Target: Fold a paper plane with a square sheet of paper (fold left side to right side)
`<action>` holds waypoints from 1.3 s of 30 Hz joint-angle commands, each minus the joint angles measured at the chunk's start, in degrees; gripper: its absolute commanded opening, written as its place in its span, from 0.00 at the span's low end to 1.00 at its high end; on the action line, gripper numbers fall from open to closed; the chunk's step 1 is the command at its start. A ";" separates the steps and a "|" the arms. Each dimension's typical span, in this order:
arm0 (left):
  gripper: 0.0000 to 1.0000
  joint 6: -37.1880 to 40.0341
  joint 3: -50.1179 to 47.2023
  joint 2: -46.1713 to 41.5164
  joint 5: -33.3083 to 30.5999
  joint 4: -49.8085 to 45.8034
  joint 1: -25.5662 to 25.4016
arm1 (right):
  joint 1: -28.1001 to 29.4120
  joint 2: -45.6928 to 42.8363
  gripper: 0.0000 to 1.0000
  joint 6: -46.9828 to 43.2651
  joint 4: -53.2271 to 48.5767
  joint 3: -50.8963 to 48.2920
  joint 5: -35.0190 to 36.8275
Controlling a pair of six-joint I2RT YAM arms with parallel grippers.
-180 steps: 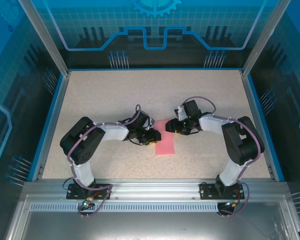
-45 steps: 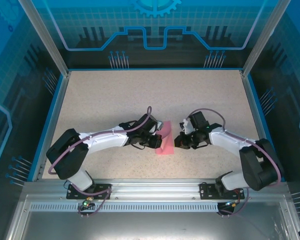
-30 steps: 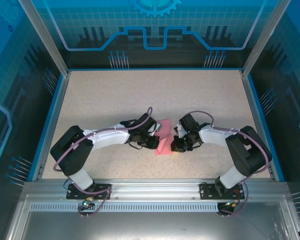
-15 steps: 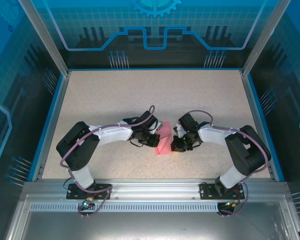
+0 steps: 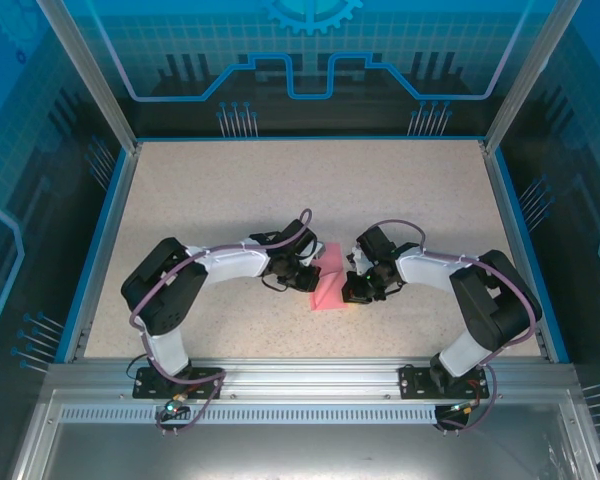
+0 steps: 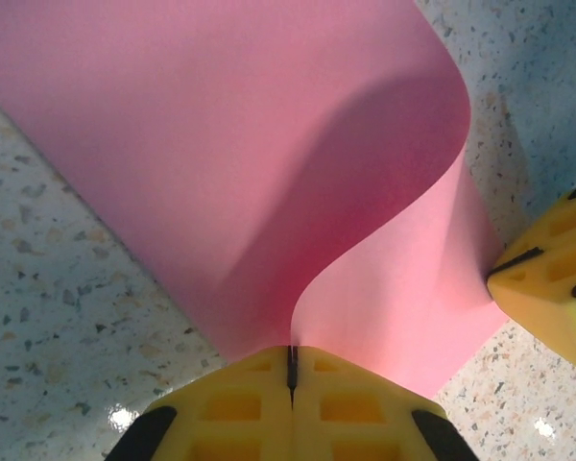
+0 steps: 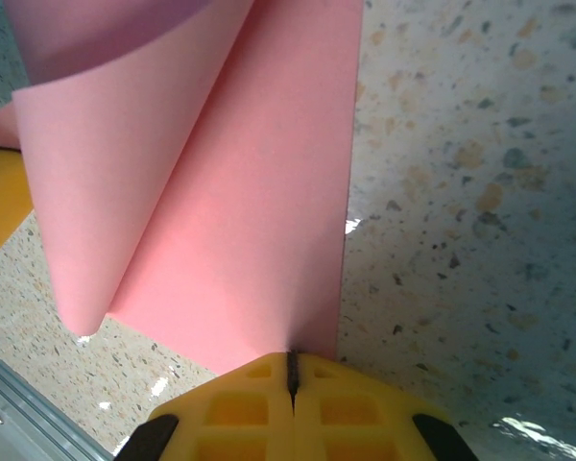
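The square sheet of paper (image 5: 330,280) sits in the middle of the worktop (image 5: 280,190), half curled over. The left fingers (image 6: 230,413) pinch its lifted edge. The right fingers (image 7: 230,408) pinch the edge lying flat on the worktop. Bring the lifted edge across slowly (the corners should meet), then press it flat.

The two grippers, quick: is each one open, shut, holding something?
Left gripper: shut, pinching the curled edge of the pink sheet of paper.
Right gripper: shut, tips on the same sheet; whether it grips it cannot be told.
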 commanded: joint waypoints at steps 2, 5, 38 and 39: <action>0.00 1.73 1.99 1.20 -0.49 -2.11 0.54 | 1.02 1.81 0.03 -0.83 -4.21 0.03 2.85; 0.00 1.75 2.39 1.59 -1.10 -2.55 0.53 | 1.09 2.06 0.03 -0.78 -4.30 0.18 2.87; 0.00 2.18 3.42 3.19 -4.51 -3.81 1.08 | 1.48 3.31 0.03 -1.08 -5.19 0.74 3.30; 0.00 2.18 3.43 3.30 -4.49 -3.95 1.14 | 1.48 3.31 0.03 -1.03 -5.26 0.83 3.36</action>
